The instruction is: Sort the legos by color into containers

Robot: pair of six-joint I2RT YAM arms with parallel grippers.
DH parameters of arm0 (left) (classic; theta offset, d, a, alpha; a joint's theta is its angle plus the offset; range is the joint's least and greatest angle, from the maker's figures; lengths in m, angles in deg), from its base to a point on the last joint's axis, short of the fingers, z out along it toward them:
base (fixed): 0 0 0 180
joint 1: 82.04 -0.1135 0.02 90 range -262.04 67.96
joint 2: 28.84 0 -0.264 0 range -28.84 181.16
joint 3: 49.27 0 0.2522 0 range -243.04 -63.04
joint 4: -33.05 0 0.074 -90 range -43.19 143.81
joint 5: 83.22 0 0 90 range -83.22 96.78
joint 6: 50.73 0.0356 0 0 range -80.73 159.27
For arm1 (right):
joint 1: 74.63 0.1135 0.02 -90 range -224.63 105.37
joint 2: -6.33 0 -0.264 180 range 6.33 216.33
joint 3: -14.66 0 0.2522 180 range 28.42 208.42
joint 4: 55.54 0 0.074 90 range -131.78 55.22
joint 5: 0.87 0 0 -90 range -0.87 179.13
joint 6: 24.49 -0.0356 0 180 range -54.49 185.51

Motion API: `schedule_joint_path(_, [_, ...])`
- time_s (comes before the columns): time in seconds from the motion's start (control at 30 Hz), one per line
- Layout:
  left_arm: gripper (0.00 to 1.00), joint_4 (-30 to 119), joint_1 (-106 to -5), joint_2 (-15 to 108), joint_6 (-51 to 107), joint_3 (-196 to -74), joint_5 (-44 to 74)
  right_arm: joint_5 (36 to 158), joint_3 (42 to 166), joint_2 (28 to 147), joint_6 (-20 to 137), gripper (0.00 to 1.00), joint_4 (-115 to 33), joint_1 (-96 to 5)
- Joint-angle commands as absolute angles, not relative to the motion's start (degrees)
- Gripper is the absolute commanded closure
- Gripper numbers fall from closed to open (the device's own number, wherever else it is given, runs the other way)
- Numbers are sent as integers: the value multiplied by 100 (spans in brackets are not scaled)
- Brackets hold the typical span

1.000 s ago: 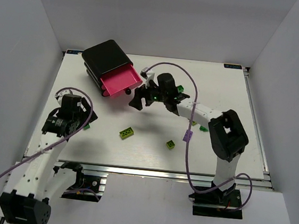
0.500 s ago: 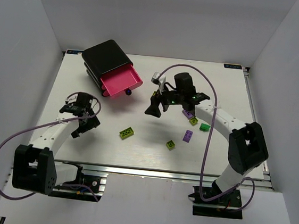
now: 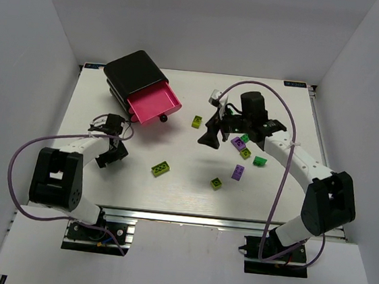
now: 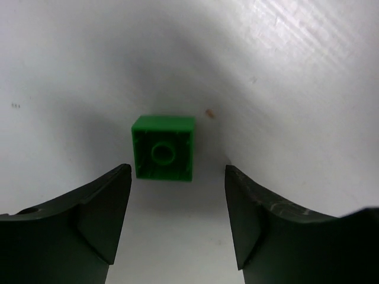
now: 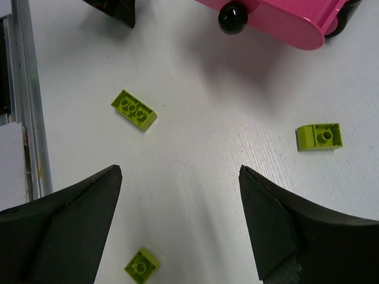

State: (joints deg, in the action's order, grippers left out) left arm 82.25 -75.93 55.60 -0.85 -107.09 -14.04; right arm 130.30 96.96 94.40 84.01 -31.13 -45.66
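A dark green lego [image 4: 164,148] lies hollow side up on the white table, just beyond the tips of my left gripper [image 4: 177,171], which is open and not touching it. From above, the left gripper [image 3: 110,154] sits low at the table's left. My right gripper [image 3: 210,136] hangs open and empty right of the containers: a black cabinet [image 3: 132,73] with one pink drawer [image 3: 154,103] pulled out. Between its fingers [image 5: 89,219] I see bare table. Lime legos [image 5: 134,109] [image 5: 319,136] [image 5: 141,265] lie around it.
Purple bricks [image 3: 238,142] [image 3: 238,172], a green brick [image 3: 259,161] and a lime one [image 3: 245,152] cluster under the right arm. A long lime brick [image 3: 161,169] and a small one [image 3: 216,183] lie mid-table. The drawer knob [image 5: 233,16] faces the right gripper.
The left gripper has dropped down close to the table and its jaws have narrowed a little. The right gripper has drawn back rightward from the drawer, uncovering a lime brick.
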Motion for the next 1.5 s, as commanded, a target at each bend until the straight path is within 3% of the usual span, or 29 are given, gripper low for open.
schedule_joint_path(0.0, [26,8021,-7642,5825,-11,-10883,-1713,13185,9575,9167,8572,15,-2939,-4694])
schedule_joint_path(0.13, [28,7889,-7694,5957,86,-10874,-1704,13202,9557,9105,8564,14,-2930,-4773])
schedule_joint_path(0.3, [41,7898,-7808,6159,174,-10979,-1695,13202,9583,9123,8546,15,-2930,-4861])
schedule_joint_path(0.4, [54,7906,-7809,6098,209,-10997,-1634,13194,9610,9132,8537,15,-2930,-4879])
schedule_joint_path(0.5, [74,7924,-7809,5819,244,-11006,-1494,13185,9610,9123,8590,16,-2869,-4905])
schedule_joint_path(0.53, [84,7959,-7809,5695,270,-11023,-1424,13176,9610,9114,8607,16,-2808,-4905])
schedule_joint_path(0.63, [100,7933,-7730,5047,402,-11102,-1134,13132,9575,9097,8686,16,-2781,-4923])
schedule_joint_path(0.83, [100,7608,-7677,3421,693,-11269,193,13062,9548,9097,8774,17,-2710,-4958])
schedule_joint_path(0.97, [100,7625,-7677,3014,684,-11594,669,13053,9557,9123,8801,17,-2693,-4958])
schedule_joint_path(1.1, [100,7415,-7677,3276,553,-12006,1353,12939,9584,9140,8827,16,-2640,-4941])
schedule_joint_path(1.47, [100,6720,-7448,5174,596,-13352,1662,12219,9549,8903,8626,11,-2508,-5028])
